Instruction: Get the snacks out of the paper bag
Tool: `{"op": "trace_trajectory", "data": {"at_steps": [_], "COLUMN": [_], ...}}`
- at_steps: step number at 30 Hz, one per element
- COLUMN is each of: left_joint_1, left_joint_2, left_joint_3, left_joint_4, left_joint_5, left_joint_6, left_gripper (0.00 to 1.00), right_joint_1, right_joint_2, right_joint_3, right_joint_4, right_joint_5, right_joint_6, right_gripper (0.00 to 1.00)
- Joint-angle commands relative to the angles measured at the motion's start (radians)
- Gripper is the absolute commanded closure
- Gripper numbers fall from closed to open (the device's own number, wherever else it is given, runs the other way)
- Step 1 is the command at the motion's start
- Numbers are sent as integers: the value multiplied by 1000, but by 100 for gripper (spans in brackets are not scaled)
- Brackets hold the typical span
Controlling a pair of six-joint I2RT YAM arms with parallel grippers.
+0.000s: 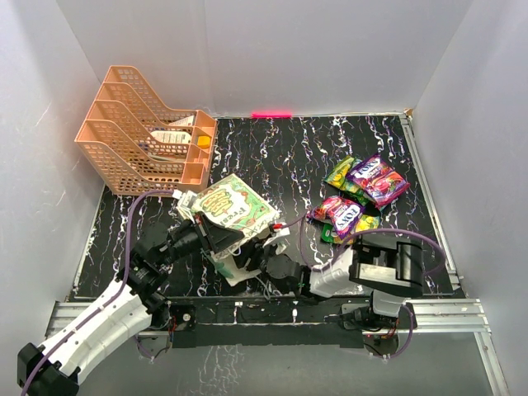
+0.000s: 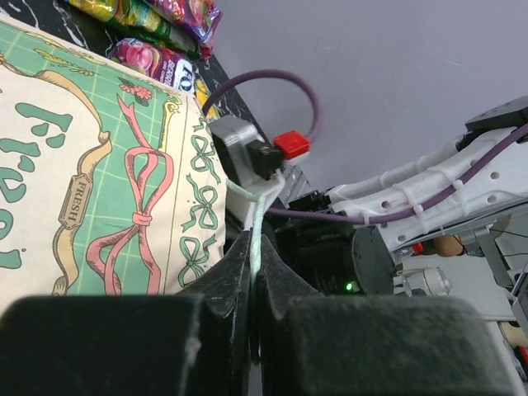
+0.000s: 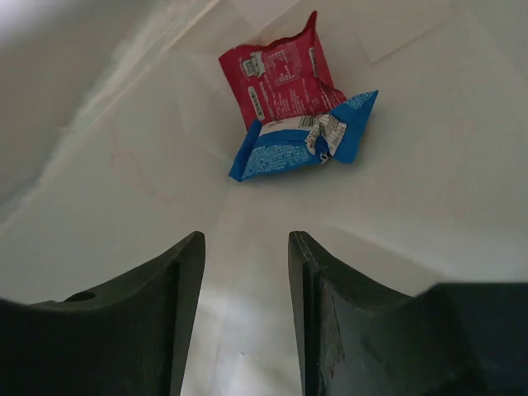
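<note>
The paper bag point(image 1: 235, 206) lies tilted near the table's front, its "Fresh" face point(image 2: 99, 165) up. My left gripper point(image 2: 254, 247) is shut on a thin pale string handle at the bag's mouth; it also shows in the top view point(image 1: 208, 237). My right gripper point(image 3: 246, 239) is open and empty inside the bag, over its pale inner wall point(image 3: 412, 206). A red packet point(image 3: 280, 74) and a blue packet point(image 3: 305, 136) lie ahead of the fingers, apart from them. From above, the right gripper point(image 1: 266, 257) is at the bag's mouth. Several snacks point(image 1: 359, 194) lie on the table at the right.
A peach mesh tray rack point(image 1: 140, 136) holding white cards stands at the back left. White walls close in the black marbled table point(image 1: 280, 157) on three sides. The right arm's body point(image 1: 388, 264) lies across the front right.
</note>
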Motion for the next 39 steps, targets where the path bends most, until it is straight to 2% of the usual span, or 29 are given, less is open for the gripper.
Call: {"op": "trace_trajectory", "data": {"at_steps": [1,6,9,12,15,23,28,31,35,39], "left_joint_1": [-2,-3,-2,-3,-2,-2,-2,-2,-2,-2], "left_joint_2": [29,86,93,72,50,111,150,149,131,142], "left_joint_3": [-7,-5,1,11,33,80,123,121,111,105], "left_joint_4": [143,224,227,203,158,156,130,131,123,121], "left_joint_5": [-8,4,16,9,-29,-12,46,76,87,109], "left_joint_6": [-29,-56,-57,-48,-25,-9,11,10,11,9], "left_gripper": [100,100,100,100,100,100,100,100,100,100], "right_joint_1": [3,0,-16,-44,-46,-46,-68,-81,-97,-109], "right_joint_2": [76,159,211,274,294,312,371,378,378,391], "right_joint_3": [91,150,144,125,95,124,137,162,186,239], "right_joint_4": [-28,-41,62,235,339,403,514,503,481,437], "right_joint_5": [152,216,206,118,72,-32,-144,-186,-162,-176], "right_joint_6": [336,439,432,354,314,162,43,5,-8,-6], "right_gripper": [52,50,49,53,54,53,51,53,54,49]}}
